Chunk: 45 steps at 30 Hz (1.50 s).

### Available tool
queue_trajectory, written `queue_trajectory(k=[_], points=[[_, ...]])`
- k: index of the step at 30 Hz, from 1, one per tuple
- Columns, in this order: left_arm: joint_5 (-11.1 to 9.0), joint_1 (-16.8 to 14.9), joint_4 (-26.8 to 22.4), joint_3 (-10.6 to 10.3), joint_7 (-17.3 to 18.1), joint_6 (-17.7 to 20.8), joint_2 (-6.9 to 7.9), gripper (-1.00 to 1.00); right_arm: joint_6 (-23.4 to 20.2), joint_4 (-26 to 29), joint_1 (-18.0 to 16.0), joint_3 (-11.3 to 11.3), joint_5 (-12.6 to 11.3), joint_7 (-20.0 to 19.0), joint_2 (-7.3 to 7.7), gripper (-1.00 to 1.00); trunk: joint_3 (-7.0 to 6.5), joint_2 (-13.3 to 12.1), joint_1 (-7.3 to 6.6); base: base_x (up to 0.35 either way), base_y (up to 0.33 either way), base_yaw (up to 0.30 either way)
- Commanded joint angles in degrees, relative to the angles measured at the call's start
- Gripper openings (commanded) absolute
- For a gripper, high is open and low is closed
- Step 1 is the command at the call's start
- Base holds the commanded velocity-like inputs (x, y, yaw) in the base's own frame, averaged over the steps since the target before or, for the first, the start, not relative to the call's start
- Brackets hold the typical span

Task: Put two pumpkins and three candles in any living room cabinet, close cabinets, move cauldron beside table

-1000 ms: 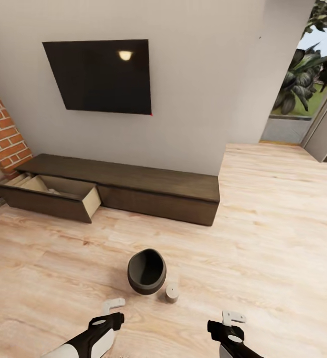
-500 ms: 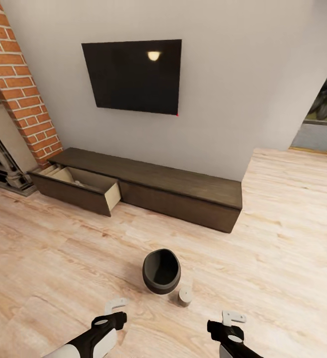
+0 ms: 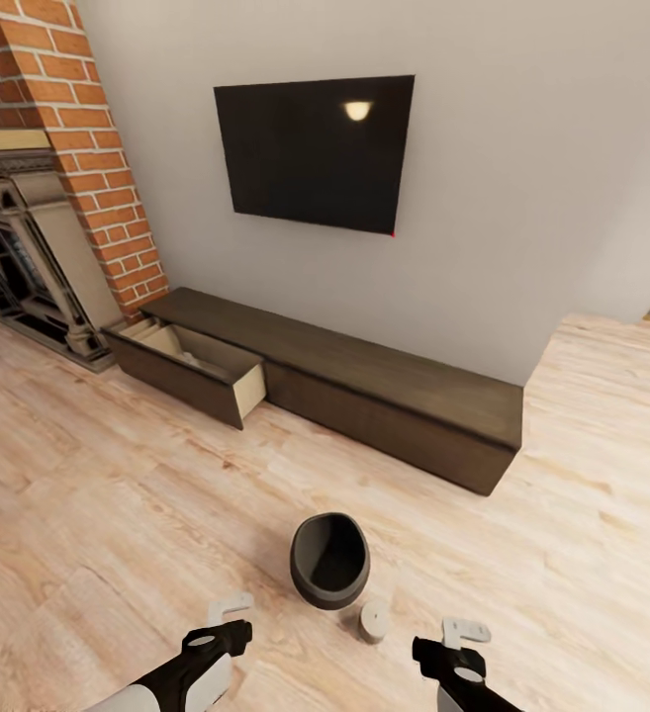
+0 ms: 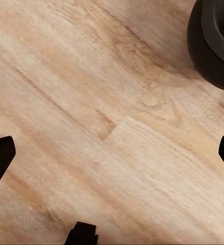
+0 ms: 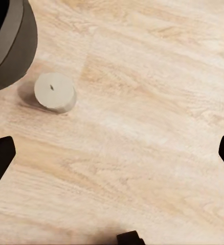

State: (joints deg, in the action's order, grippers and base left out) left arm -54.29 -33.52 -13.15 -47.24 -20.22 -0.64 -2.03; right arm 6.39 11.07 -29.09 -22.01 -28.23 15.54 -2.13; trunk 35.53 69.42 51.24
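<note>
Black cauldron [image 3: 329, 559] beside candle [image 5: 54, 92]; head view adds cabinet [image 3: 364, 386]; claws apparently spread.

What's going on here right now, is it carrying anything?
No, neither arm holds anything. The left gripper and right gripper hang over bare wood floor, jaws spread wide in both wrist views. The cauldron sits on the floor just ahead, with one candle upright beside it, apart from it. Beyond, the cabinet has its drawer by the brick fireplace pulled open.
</note>
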Motion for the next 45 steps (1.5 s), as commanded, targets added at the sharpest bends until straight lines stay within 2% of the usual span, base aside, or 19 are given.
queue_trajectory(k=[1, 5, 16, 45], points=[[-0.5, -0.1, 0.0, -0.5, -0.3, -0.1, 0.01, 1.00, 0.4, -0.2, 0.0, -0.5, -0.6, 0.2, 0.02, 1.00, 0.05, 0.0, 0.02, 0.212, -0.248, 0.191], [-0.5, -0.1, 0.0, -0.5, -0.3, -0.1, 0.01, 1.00, 1.0, -1.9, 0.0, -0.5, -0.5, 0.2, -0.13, 1.00, 0.05, 0.0, 0.02, 0.151, -0.275, 0.061], [-0.5, -0.1, 0.0, -0.6, -0.3, -0.1, -0.08, 1.00, 1.0, -2.0, 0.0, -0.5, -0.5, 0.5, -0.15, 1.00, 0.05, 0.0, 0.02, 0.179, -0.247, -0.004], [-0.5, -0.1, 0.0, -0.5, -0.3, -0.2, -0.06, 1.00, 1.1, -1.9, 0.0, -0.5, -0.5, 0.7, -0.15, 1.00, 0.05, 0.0, 0.02, 0.014, -0.302, 0.000]])
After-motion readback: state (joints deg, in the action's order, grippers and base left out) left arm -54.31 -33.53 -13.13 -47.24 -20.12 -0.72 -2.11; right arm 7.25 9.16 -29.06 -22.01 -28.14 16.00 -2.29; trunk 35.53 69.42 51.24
